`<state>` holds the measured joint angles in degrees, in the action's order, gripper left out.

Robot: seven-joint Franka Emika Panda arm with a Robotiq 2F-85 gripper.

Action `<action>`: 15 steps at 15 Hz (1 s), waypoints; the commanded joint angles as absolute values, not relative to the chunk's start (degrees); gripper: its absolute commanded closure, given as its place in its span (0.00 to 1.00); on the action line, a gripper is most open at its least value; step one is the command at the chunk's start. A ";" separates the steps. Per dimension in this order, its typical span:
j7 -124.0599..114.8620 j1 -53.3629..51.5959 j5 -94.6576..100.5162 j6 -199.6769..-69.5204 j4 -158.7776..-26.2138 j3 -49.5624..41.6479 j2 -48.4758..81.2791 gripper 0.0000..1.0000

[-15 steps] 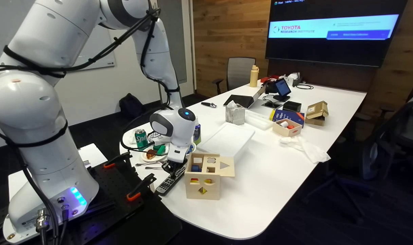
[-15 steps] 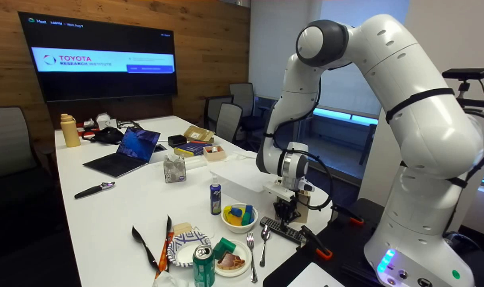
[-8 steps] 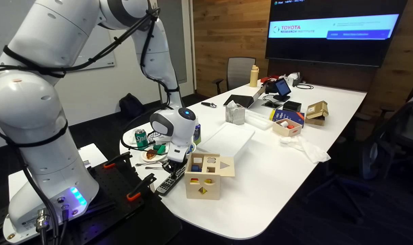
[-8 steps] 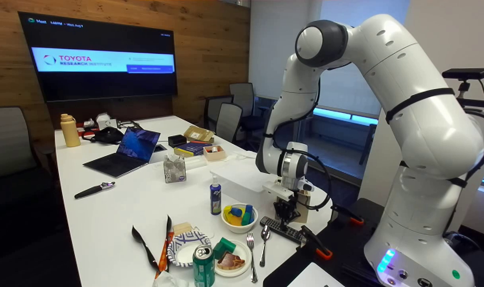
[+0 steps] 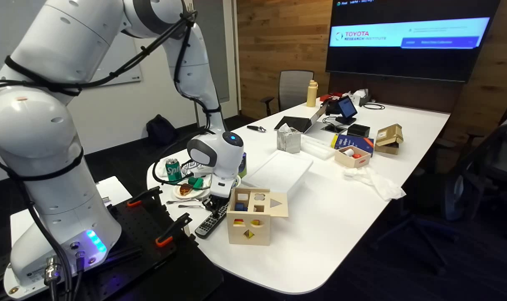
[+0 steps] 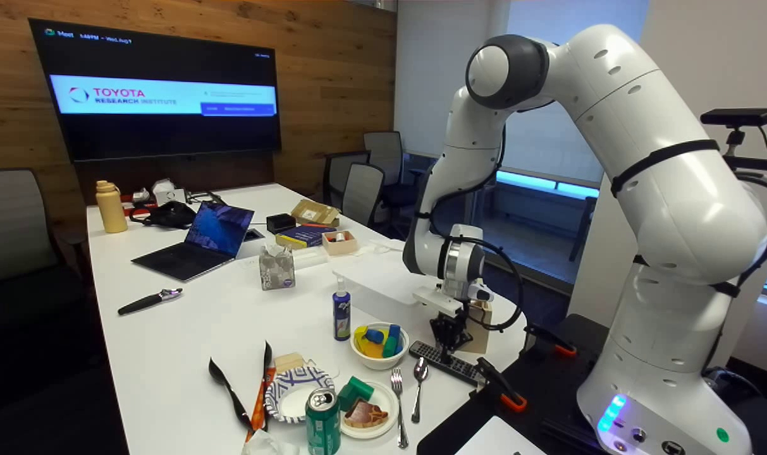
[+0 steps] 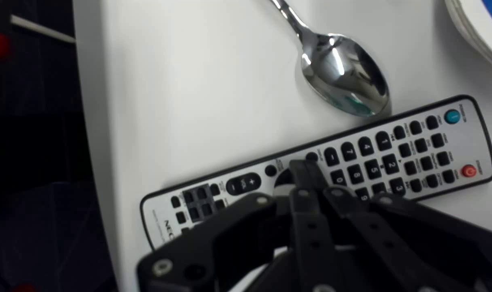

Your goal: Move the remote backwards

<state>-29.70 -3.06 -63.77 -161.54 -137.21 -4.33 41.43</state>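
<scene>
Cluttered white table, hand clenched empty over the remote... shoving it toward wrist-view one o'clock might bump the spoon tbh.

In the wrist view, the gripper hides from us the lower middle of the remote; the top edge cuts off the handle of the spoon, the right edge most of the bowl. In an exterior view, the robot's white wrist masks part of the spray bottle. In both exterior views, we cannot read the finest print on the screen.
</scene>
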 commanded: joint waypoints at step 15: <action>-37.19 -6.19 -59.27 -159.08 -126.62 -5.28 52.53 1.00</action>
<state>-33.68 -4.48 -61.17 -157.20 -132.85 -5.16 42.83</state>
